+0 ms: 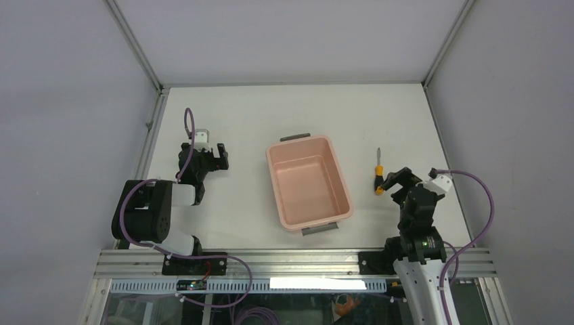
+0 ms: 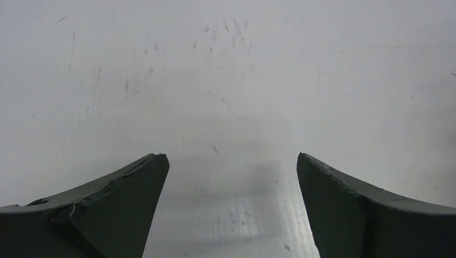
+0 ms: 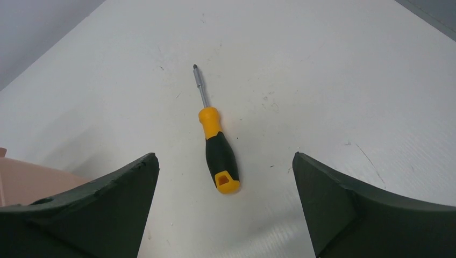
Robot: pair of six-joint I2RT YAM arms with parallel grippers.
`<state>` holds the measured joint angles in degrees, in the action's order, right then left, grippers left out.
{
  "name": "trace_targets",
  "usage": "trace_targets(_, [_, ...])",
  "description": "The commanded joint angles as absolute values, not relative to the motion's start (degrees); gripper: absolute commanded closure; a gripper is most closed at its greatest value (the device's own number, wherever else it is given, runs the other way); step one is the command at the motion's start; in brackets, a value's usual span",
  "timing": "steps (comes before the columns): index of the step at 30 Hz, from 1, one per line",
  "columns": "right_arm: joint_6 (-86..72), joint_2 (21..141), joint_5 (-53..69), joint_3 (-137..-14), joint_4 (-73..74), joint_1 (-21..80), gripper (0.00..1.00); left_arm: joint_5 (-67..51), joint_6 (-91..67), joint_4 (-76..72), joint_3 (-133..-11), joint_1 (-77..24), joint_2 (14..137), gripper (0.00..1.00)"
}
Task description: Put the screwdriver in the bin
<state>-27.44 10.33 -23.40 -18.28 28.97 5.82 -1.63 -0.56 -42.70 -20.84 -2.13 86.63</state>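
1. A white counter (image 1: 244, 115) is seen from above, with two robot arms mounted at its near edge.
2. A salmon-pink bin (image 1: 273, 186) is set near the middle of the counter, a grey handle (image 1: 296, 137) at its far end and another (image 1: 319, 230) at its near end. Nothing is seen inside it.
3. The screwdriver (image 1: 379, 172) is lying flat on the counter between the bin and the right edge, apart from the bin. Its thin metal shaft is pointed toward the far edge and its black-and-orange handle toward the near edge.
4. The right end effector (image 1: 396, 177) is held well above the counter, just beside the handle end of the screwdriver. Its fingers (image 3: 102, 204) are spread wide apart. In the right wrist view the screwdriver is framed between them, and no contact with either finger is seen.
5. A pink corner of the bin is glimpsed at the left border of that wrist view.
6. The left end effector (image 2: 231, 161) is positioned near the left edge of the counter, well apart from the bin. Its fingers are also spread apart, with only bare, scratched counter seen between them.
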Motion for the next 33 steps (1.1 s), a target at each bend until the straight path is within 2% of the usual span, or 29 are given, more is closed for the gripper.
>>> trace_targets(1, [-29.65, 10.16, -25.43, -22.29, 25.63, 5.63, 0.01, -2.53, 0.13, -46.55, -21.71, -1.67, 86.35, 0.01])
trace_targets(6, [-21.58, 11.41, -15.47, -30.42, 19.73, 5.65, 0.01, -2.54, 0.13, -46.5, -21.71, -1.67, 86.35, 0.01])
trace_targets(10, [-17.61, 19.3, -10.17, -40.46, 18.25, 5.63, 0.02, -2.55, 0.15, -46.5, -21.72, -1.67, 86.3, 0.01])
trace_targets(15, [-13.68, 44.16, -6.99, -63.15, 34.16, 5.65, 0.03, -2.55, 0.12, -46.5, -21.71, -1.67, 86.27, 0.01])
trace_targets(19, [-12.43, 66.41, -13.82, -82.6, 57.37, 5.5, 0.01, -2.53, 0.1, -46.54, -21.71, -1.67, 86.31, 0.01])
trace_targets(21, [-12.23, 75.53, -15.3, -88.8, 63.93, 5.41, 0.01, -2.47, 0.09, -46.49, -21.71, -1.67, 86.36, 0.01])
trace_targets(28, [-11.9, 93.41, -3.93, -83.48, 61.62, 2.76, 0.01, -2.49, 0.14, -46.48, -21.73, -1.63, 86.34, 0.01])
trace_targets(33, [-11.7, 102.47, -3.85, -75.67, 56.81, 1.47, 0.01, -2.5, 0.1, -46.49, -21.71, -1.65, 86.33, 0.01])
